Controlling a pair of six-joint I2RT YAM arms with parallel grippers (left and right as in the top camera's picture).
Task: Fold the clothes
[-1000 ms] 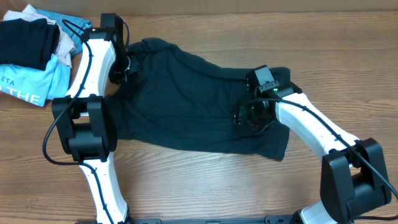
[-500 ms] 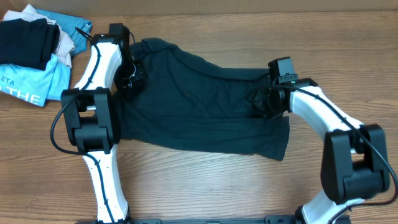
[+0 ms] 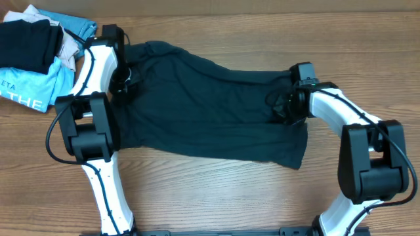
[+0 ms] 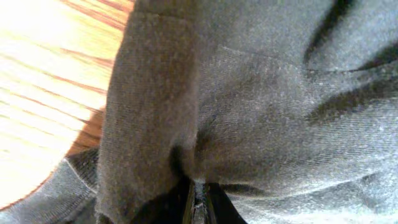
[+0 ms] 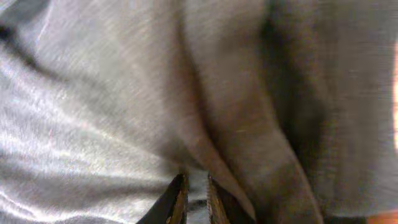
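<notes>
Right wrist view: right gripper (image 5: 194, 186) now clenched on a fold of the clothes (image 5: 186, 93), moved outward to the garment's right edge | left wrist view: left gripper (image 4: 198, 199) kept pinched on the left edge | overhead: clothes spread on the bench (image 3: 216, 196), both ends held; folding judged ready to begin.

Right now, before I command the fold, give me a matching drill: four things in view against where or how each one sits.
Things:
1. navy-teal garment
2. light-blue "THE" shirt
3. black folded garment
4. right gripper

Places or states:
a. far-left corner, lying on the light-blue one
b. closed on cloth at the big garment's right end
c. spread wide in the middle
d. left edge, white lettering showing, partly covered

Pairs: 1-c, 2-d, 3-a, 4-b.
</notes>
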